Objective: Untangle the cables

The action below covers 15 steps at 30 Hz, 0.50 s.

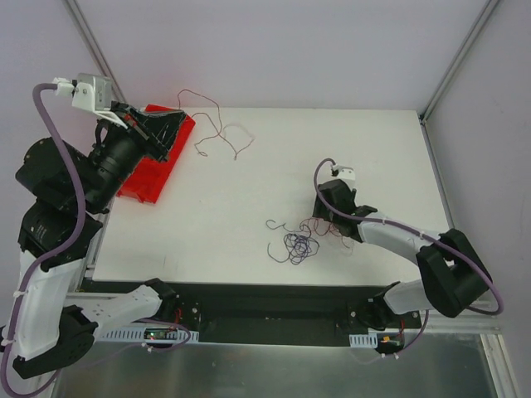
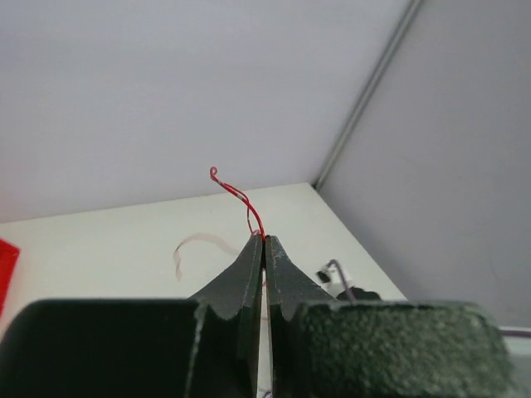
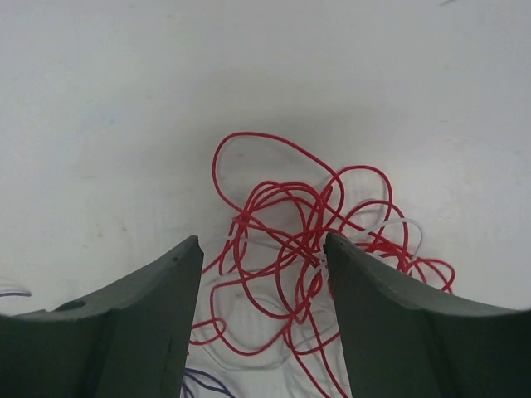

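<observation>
A tangle of thin cables (image 1: 303, 236), mostly red with purple loops on its left side, lies on the white table (image 1: 249, 199) right of centre. My right gripper (image 1: 330, 217) hovers just above its red part, jaws open. In the right wrist view the red loops (image 3: 290, 240) lie between the open fingers (image 3: 141, 307), with a pale strand (image 3: 398, 225) and a purple bit (image 3: 203, 383). My left gripper (image 1: 181, 118) is raised at the back left, shut on a single red cable (image 2: 242, 199). That cable (image 1: 217, 124) hangs in the air from the fingertips.
A red tray (image 1: 153, 170) sits at the table's left edge under my left gripper. A pale curled strand (image 2: 195, 243) lies on the table beyond the left fingertips. White walls and a frame post close off the back and right.
</observation>
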Available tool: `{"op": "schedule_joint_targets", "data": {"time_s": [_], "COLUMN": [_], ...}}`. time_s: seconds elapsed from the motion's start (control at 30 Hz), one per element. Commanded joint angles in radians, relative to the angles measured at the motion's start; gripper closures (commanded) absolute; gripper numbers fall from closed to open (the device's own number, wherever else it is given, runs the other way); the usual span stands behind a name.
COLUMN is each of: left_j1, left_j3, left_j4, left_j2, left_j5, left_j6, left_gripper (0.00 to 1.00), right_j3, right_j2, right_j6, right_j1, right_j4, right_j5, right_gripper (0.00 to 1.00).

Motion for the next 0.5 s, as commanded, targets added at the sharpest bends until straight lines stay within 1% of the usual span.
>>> {"op": "schedule_joint_targets", "data": {"time_s": [0.0,0.17,0.27,0.37,0.47], "left_j1": [-0.005,-0.002,0.01,0.03,0.055], "left_j3": [-0.084,-0.248,-0.331,-0.42,-0.51], "left_j4": [-0.042,-0.093,-0.122,-0.133,-0.134], "left_j2": [0.018,0.054,0.097,0.122,0.152], "left_j5": [-0.191,-0.283,-0.303,-0.283,-0.234], "left_j6": [0.075,0.071,0.054,0.008,-0.043], "left_gripper": [1.0,1.0,1.0,1.0,1.0], "right_j3": [-0.019,0.007,-0.027,-0.085,-0.104], "right_j2": [-0.103,-0.143,-0.16,-0.165,-0.159], "right_j6": [-0.019,-0.149,-0.151,-0.16,-0.154], "right_j1": [-0.088,-0.102,-0.102,-0.104,-0.119], "right_j4": [-0.072,-0.069,-0.04,0.044,0.052], "right_j5": [-0.005,-0.113,-0.122,-0.154,-0.18], "right_gripper": [0.35,0.33,0.33,0.33,0.32]}}
